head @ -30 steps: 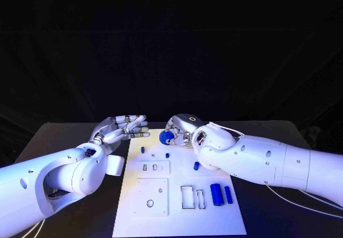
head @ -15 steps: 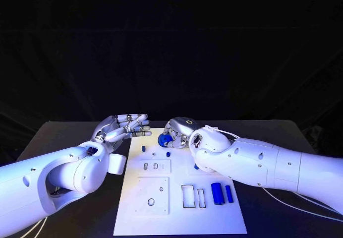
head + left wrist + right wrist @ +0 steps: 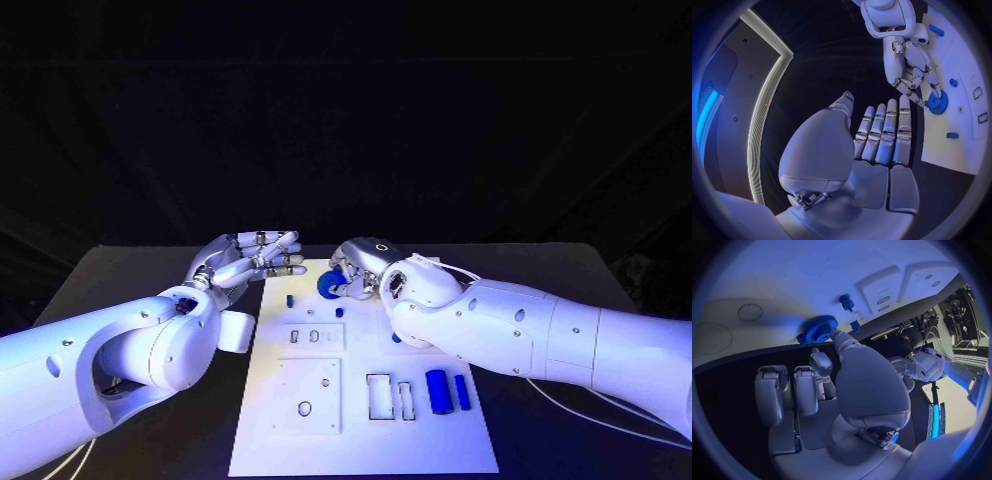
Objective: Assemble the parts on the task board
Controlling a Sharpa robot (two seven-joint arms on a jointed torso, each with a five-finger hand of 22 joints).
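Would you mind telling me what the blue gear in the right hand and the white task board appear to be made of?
The blue gear looks like moulded or printed plastic: solid uniform blue, matte, with fine regular teeth. The right hand holds it at the board's far end. The task board seems a rigid white plate, probably plastic, smooth and matte with clean-cut recesses; painted metal cannot be ruled out.

Dim blue-violet light washes a bright task board [image 3: 361,420] against a black backdrop; both wrist views bend at their rims.
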